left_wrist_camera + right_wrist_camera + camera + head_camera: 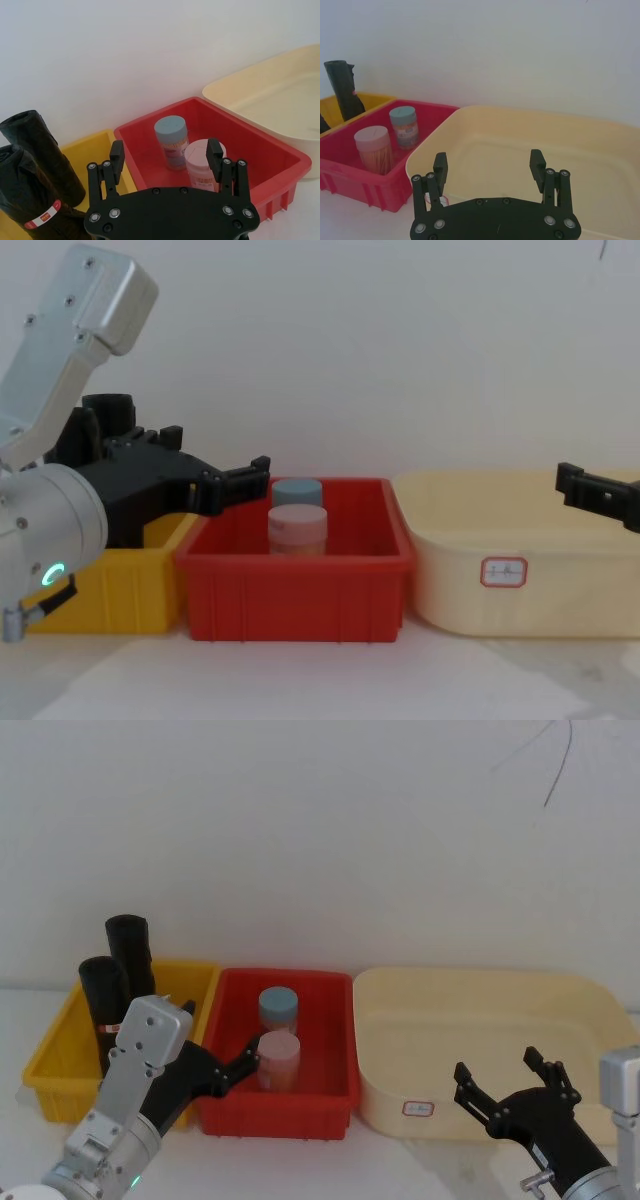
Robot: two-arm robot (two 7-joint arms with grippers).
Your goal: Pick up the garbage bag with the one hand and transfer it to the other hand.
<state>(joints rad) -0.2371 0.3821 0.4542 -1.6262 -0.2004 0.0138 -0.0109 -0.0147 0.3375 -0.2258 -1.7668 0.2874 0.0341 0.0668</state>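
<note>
The garbage bag (22, 197) is a black roll with a red-and-white label band. It stands upright at the front of the yellow bin (60, 1050), with a plain black roll (42, 147) behind it. In the head view the garbage bag (103, 1000) is just left of my left arm. My left gripper (220, 1035) hovers open over the wall between the yellow and red bins, right of the bag and not touching it; its jaws (166, 155) hold nothing. My right gripper (503, 1075) is open and empty in front of the cream tub.
A red bin (330, 1100) in the middle holds a blue-lidded jar (278, 1007) and a pink-lidded jar (279, 1060). The large cream tub (590, 1000) stands at the right. All three stand in a row against a white wall, with bare tabletop in front.
</note>
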